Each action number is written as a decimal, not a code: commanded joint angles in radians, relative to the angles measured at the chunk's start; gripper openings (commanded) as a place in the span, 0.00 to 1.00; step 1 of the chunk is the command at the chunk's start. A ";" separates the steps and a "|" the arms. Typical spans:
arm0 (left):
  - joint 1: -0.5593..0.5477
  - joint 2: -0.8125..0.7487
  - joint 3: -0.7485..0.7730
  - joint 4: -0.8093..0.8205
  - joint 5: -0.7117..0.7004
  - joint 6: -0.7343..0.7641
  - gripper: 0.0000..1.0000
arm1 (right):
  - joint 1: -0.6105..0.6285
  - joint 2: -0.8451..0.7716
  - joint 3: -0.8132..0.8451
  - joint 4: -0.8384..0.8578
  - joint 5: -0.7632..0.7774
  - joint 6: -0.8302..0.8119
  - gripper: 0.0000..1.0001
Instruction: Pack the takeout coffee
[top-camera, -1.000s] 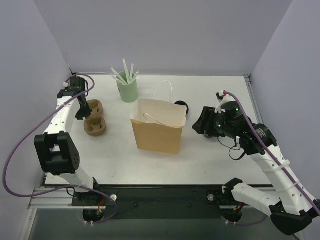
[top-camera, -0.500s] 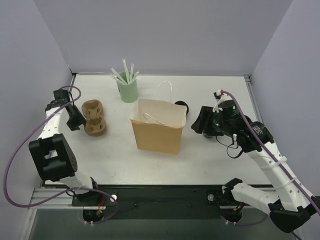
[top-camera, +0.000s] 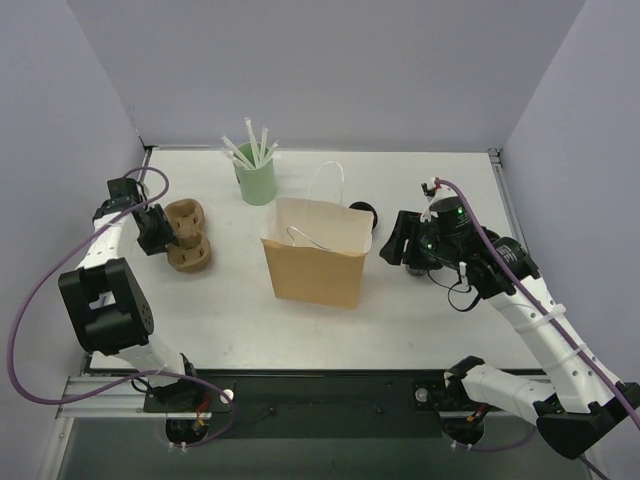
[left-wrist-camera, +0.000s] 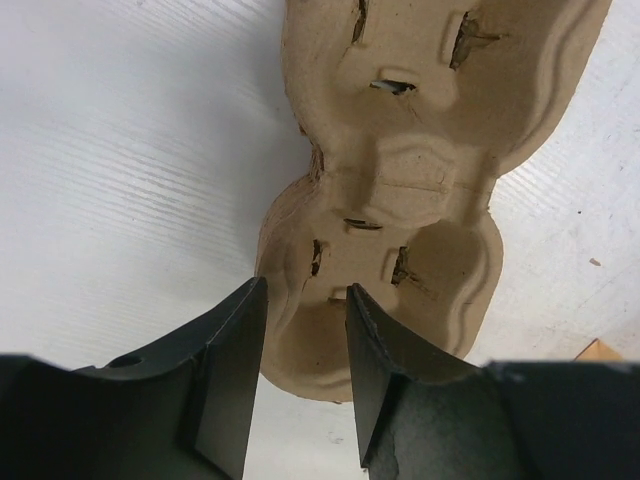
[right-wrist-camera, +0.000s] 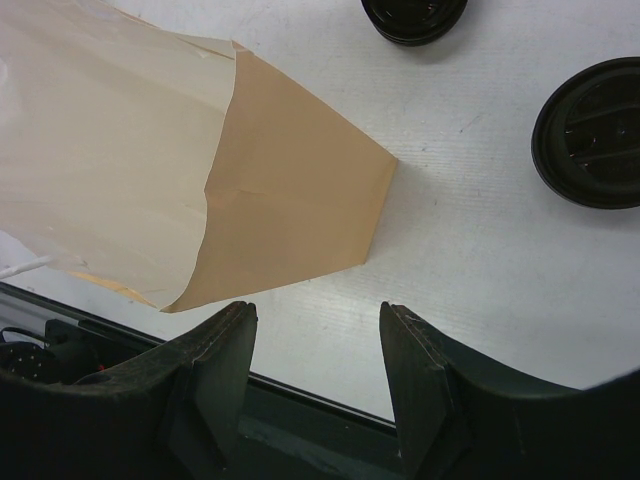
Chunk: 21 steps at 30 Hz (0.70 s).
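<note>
standing upright on the white table (top-camera: 220, 310), a brown paper bag (top-camera: 315, 265) is being shown with its mouth open and a white handle up at its far side. the takeout coffee is being seen outside the bag as two round black pieces lying on the table. the first black piece (right-wrist-camera: 415, 15) is lying just behind the bag's far right corner. the second black piece (right-wrist-camera: 590, 130) is lying further to the right of the bag, apart from the first. which is cup and which is lid cannot be told. the right gripper (right-wrist-camera: 317, 315) is being held just to the right of the bag, its jaws spread wide with nothing between them. the left gripper (left-wrist-camera: 302, 300) is being held well to the left of the bag, at the pulp cup carrier (left-wrist-camera: 400, 150). its jaws are being held narrowly apart, astride the rim of one end well, without pinching it as far as can be seen. a green cup of straws (top-camera: 257, 180) is being shown behind the bag, to its left.
</note>
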<state>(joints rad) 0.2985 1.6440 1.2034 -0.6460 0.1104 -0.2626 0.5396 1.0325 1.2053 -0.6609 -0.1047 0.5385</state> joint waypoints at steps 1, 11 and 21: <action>0.004 -0.004 0.033 0.022 -0.023 0.049 0.48 | 0.008 0.004 0.027 0.009 -0.003 0.000 0.53; 0.002 0.004 0.050 0.012 -0.034 0.068 0.49 | 0.008 0.023 0.039 0.015 -0.007 0.006 0.53; 0.002 0.031 0.031 0.020 -0.008 0.054 0.46 | 0.010 0.034 0.037 0.023 -0.007 0.014 0.53</action>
<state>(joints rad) 0.2985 1.6615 1.2102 -0.6468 0.0845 -0.2184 0.5396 1.0607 1.2098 -0.6487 -0.1093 0.5457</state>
